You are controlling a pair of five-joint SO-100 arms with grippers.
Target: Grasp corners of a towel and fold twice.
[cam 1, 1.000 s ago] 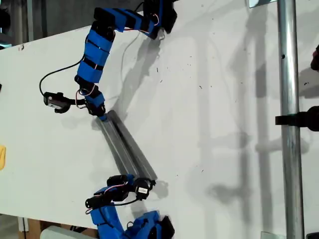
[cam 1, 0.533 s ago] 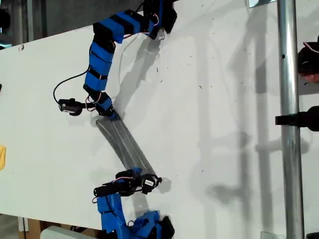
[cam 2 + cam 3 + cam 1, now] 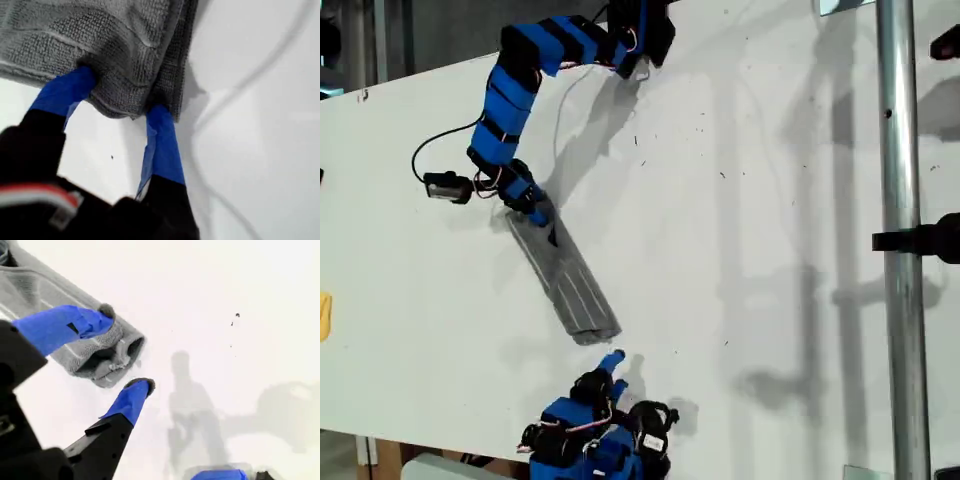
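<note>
yellow object [image 3: 324,316]: cut by exterior view's left edge | identity unclear, perhaps cloth

Both my arms: blue printed segments, black servo joints, thin black cables. My first gripper [image 3: 120,110] and my second gripper [image 3: 127,350]: blue-taped jaws on black mounts.

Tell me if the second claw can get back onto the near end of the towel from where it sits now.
Probably yes. My second claw is open and clear of the towel. The folded end lies just ahead of its fingertips, with only bare table between them.
</note>
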